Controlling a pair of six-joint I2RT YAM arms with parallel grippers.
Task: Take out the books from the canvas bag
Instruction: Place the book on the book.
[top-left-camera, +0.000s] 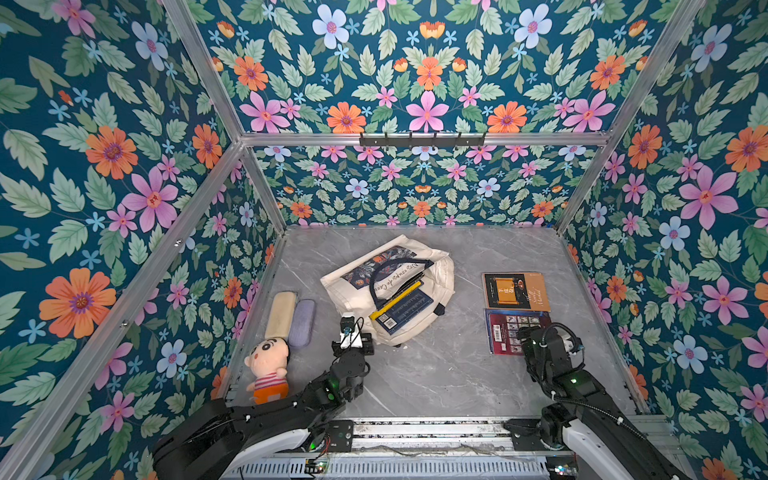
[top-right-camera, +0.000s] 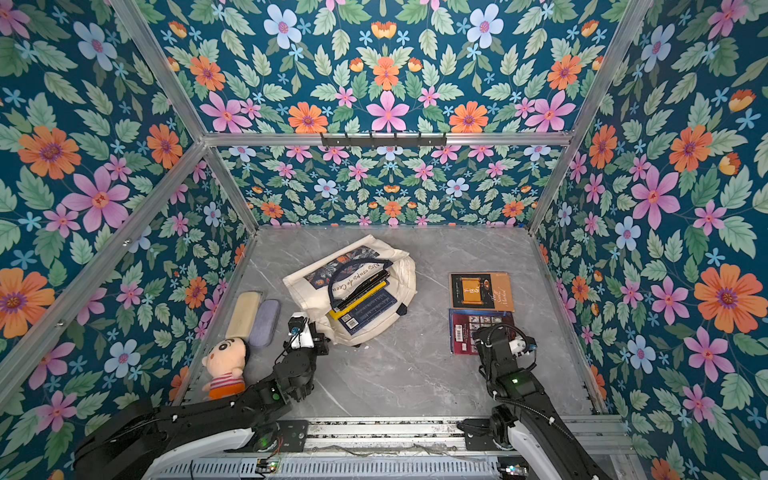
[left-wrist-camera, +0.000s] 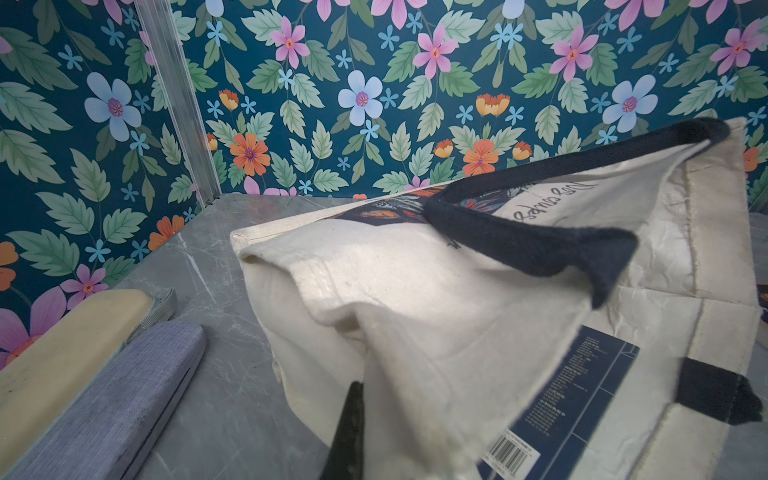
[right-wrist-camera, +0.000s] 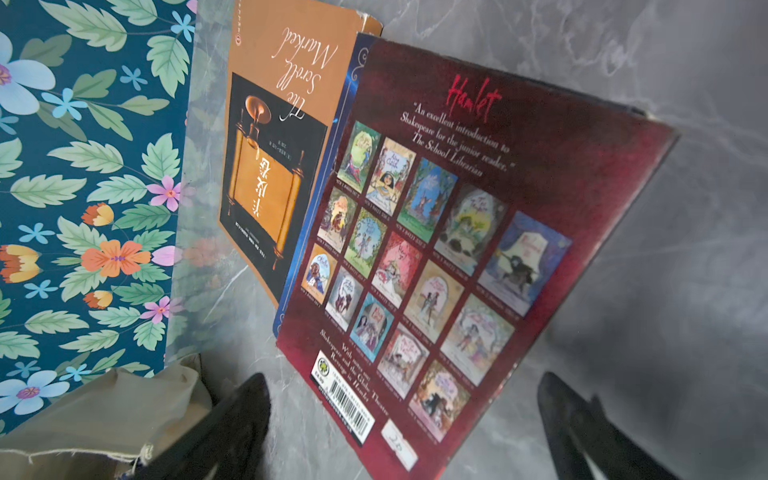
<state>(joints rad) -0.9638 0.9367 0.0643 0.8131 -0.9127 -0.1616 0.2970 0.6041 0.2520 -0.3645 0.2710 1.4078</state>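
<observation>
The cream bag (top-left-camera: 440, 282) lies flat mid-tabletop (top-left-camera: 436, 374), mouth toward 5 o'clock, with a navy book (top-left-camera: 409, 309) and others poking out. At its 3 o'clock lie an orange book (top-left-camera: 515, 291) and a red book (top-left-camera: 509, 328). The left gripper (top-left-camera: 356, 336) is pinched closed on the bag's rim at 7 o'clock, while the right gripper (right-wrist-camera: 403, 378) gapes wide over the red book, holding nothing.

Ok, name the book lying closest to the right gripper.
The dark red Hamlet book, flat on the table right at the open right gripper. The orange book lies beyond it; the others are in the canvas bag.
</observation>
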